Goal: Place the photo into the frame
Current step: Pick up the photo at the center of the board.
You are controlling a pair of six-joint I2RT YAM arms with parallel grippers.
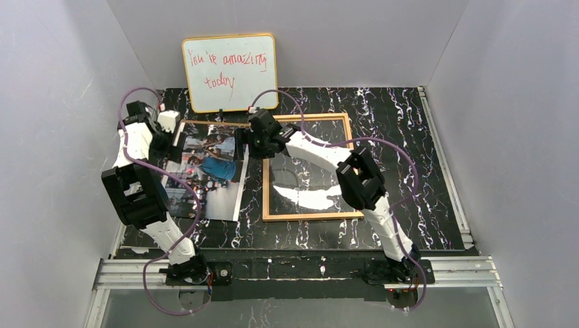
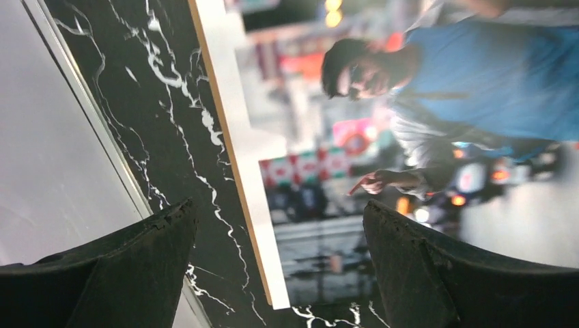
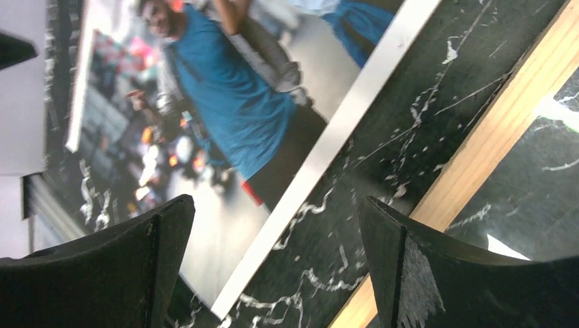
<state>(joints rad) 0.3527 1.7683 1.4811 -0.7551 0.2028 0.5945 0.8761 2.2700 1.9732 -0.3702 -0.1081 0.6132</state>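
- The photo point(image 1: 212, 174) lies flat on the left part of the table point(image 1: 410, 137). The frame point(image 1: 311, 216) lies flat to its right. They are side by side and do not touch.
- Between the photo's right edge and the frame's left rim there is a narrow bare strip of dark table.
- To the right of the frame, a wide band of table reaches to the rail point(image 1: 447, 164) at the side wall.
- The photo's left edge is near the left wall point(image 2: 48, 137), so there is little room on that side.
- The whiteboard point(image 1: 230, 72) leans at the back, and its lower edge is just behind the far corners of the photo and the frame.
- The left claw point(image 2: 278, 208) hangs over the photo's left edge, near the far corner. Its fingers are wide apart, one over the table and one over the print, and it holds nothing.
- The right claw point(image 3: 273, 208) hangs over the strip between the photo and the frame. It is also wide open and holds nothing.
- The photo is a colour print with a white edge. It shows a man in a blue shirt who points with one hand, with blurred coloured lights around him. In the left wrist view a thin brown line runs along the white edge.
- The frame has a thin golden wood rim. Inside the rim the dark marble pattern shows, with white reflections on it.
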